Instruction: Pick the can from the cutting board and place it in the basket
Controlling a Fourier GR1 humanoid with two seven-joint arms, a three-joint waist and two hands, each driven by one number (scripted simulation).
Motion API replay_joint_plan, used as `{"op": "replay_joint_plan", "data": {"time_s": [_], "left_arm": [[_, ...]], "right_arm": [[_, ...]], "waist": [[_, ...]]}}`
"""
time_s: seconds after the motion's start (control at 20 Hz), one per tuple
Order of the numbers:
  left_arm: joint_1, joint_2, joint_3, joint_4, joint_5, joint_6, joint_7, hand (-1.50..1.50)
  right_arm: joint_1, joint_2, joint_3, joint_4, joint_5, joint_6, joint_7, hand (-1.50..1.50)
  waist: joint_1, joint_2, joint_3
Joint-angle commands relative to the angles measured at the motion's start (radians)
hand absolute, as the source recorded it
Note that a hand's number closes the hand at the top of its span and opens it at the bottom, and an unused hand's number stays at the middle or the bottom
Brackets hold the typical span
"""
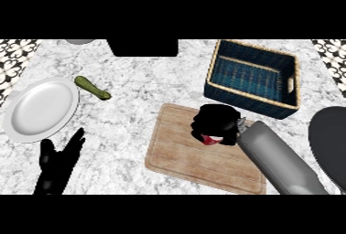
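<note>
A: Where's the can [212, 140] sitting?

B: On the wooden cutting board [196, 157], toward the board's far edge. Only a red sliver of it shows, peeking out under the right hand [216, 123].

A: So that hand has it?

B: The right hand is curled down over the can, fingers wrapped round it and hiding nearly all of it. Whether the can is lifted off the board or resting on it, I cannot tell. The grey forearm [280, 162] runs from the board's near right corner up to the hand.

A: And the basket [253, 77]?

B: A dark blue woven basket with a pale rim, just beyond the board's far right corner. The nearest basket wall lies close to the board but apart from it. I see nothing inside it.

A: The other hand?

B: The left hand [57, 167] shows well to the left of the board, near the view's lower edge, fingers straight and spread, pointing away from the robot, holding nothing.

A: Anything else on the marble counter [135, 114]?

B: A white plate [40, 109] far left of the board, just beyond the left hand. A green, pickle-like vegetable [93, 87] lies just past the plate's far right rim, between the plate and the board. A dark rounded shape [327, 141] sits right of the board.
</note>
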Motion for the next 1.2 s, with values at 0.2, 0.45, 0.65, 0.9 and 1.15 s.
{"op": "replay_joint_plan", "data": {"time_s": [0.2, 0.45, 0.65, 0.9, 1.15], "left_arm": [[0.037, -0.017, 0.002, 0.041, -0.006, -0.010, -0.025, 0.00], [0.052, 0.004, 0.029, 0.014, 0.005, -0.004, -0.008, 0.00], [0.034, -0.015, -0.003, 0.019, -0.011, -0.008, -0.008, 0.00], [0.004, -0.005, -0.010, 0.019, -0.012, -0.028, -0.002, 0.00], [-0.009, -0.029, -0.043, 0.033, -0.024, -0.031, 0.009, 0.00]], "right_arm": [[-0.002, 0.191, -0.183, 0.089, 0.027, 0.080, 0.463, 1.50], [0.031, 0.254, -0.349, 0.093, 0.014, 0.031, 0.868, 1.50], [-0.017, 0.256, -0.374, 0.010, -0.060, -0.093, 1.156, 1.50], [-0.084, 0.257, -0.487, -0.159, -0.338, -0.386, 1.276, 1.50], [-0.283, 0.257, -0.402, -0.251, -0.303, -0.600, 1.596, 1.50]], "waist": [[-0.019, -0.001, -0.009], [-0.051, -0.012, -0.009], [0.005, -0.003, -0.006], [0.048, -0.002, 0.002], [0.064, -0.005, -0.008]]}}
